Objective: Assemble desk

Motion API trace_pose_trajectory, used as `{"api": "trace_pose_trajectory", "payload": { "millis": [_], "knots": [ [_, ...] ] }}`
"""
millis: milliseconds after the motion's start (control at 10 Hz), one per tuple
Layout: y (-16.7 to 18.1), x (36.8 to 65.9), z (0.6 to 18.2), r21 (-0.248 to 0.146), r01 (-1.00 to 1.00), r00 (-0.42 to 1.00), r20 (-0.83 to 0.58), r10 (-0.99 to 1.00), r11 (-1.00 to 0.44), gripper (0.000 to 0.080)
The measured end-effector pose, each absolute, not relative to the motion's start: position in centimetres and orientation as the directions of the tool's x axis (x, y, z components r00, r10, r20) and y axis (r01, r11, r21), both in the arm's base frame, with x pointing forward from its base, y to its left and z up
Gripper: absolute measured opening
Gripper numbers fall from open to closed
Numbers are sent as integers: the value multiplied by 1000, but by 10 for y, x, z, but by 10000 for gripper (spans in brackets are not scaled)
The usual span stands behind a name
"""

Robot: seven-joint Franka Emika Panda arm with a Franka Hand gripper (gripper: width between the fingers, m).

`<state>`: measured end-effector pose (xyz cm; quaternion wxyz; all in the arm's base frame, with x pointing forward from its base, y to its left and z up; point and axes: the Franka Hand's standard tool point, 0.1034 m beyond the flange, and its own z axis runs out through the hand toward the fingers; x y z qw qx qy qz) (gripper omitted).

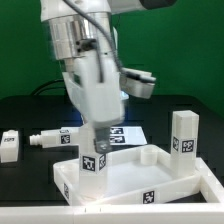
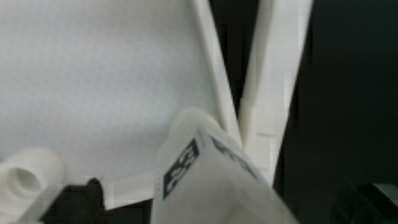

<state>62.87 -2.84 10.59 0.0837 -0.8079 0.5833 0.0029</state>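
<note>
Between fingers (image 1: 98, 133), upright leg (image 1: 92, 160), on desk top (image 1: 150, 162)

Backdrop: plain green wall (image 1: 190, 50) across the whole rear of the exterior view. Work surface: matte black table (image 1: 25, 112), with a paler band (image 1: 25, 214) along its near edge. A black cable (image 1: 44, 88) lies at the rear, on the exterior view's left. Lighting is even, shadows soft. The wrist view catches a large dark stretch of the table (image 2: 347, 90).

Bright, even light; wrist view blurred.
</note>
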Motion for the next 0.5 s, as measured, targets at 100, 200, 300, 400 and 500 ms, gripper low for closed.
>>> {"api": "trace_pose_trajectory", "payload": {
  "millis": [100,200,300,400,500],
  "knots": [
    [-29,629,106,-138,-924,370,-94,-924,-356,645],
    [-30,629,106,-144,-898,430,-84,-899,-416,649],
    [-31,630,107,-141,-810,579,-46,-814,-569,649],
    [-33,633,111,-118,-667,740,4,-672,-735,649],
    [-33,636,113,-104,-550,831,28,-555,-829,649]
  ]
}}
